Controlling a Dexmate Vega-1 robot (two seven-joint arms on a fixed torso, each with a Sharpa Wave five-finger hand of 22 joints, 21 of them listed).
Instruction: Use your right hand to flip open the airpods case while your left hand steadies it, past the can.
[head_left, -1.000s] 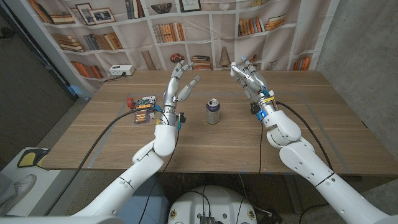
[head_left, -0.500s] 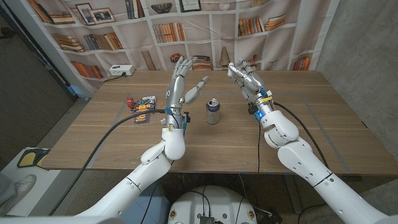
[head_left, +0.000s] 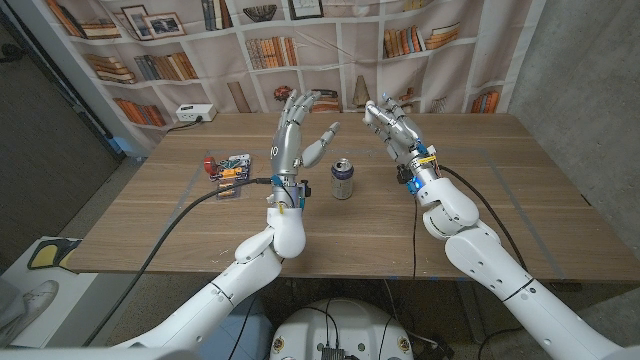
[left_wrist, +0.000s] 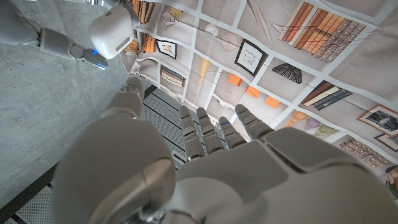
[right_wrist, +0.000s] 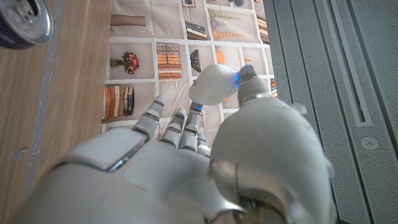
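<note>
A silver can stands upright at the middle of the wooden table; its top also shows in the right wrist view. My left hand is raised above the table just left of the can, fingers spread, holding nothing; its palm shows in the left wrist view. To the right of the can and beyond it, my right hand is also lifted, fingers closed on the white airpods case, and its palm shows in the right wrist view. I can make out the airpods case in both wrist views.
A small cluster of red and orange items lies on the table's left part. A white power strip sits at the back left edge. A printed bookshelf backdrop hangs behind the table.
My left hand has swung right toward the can and risen more upright. My right hand has shifted slightly left. The can has not moved.
</note>
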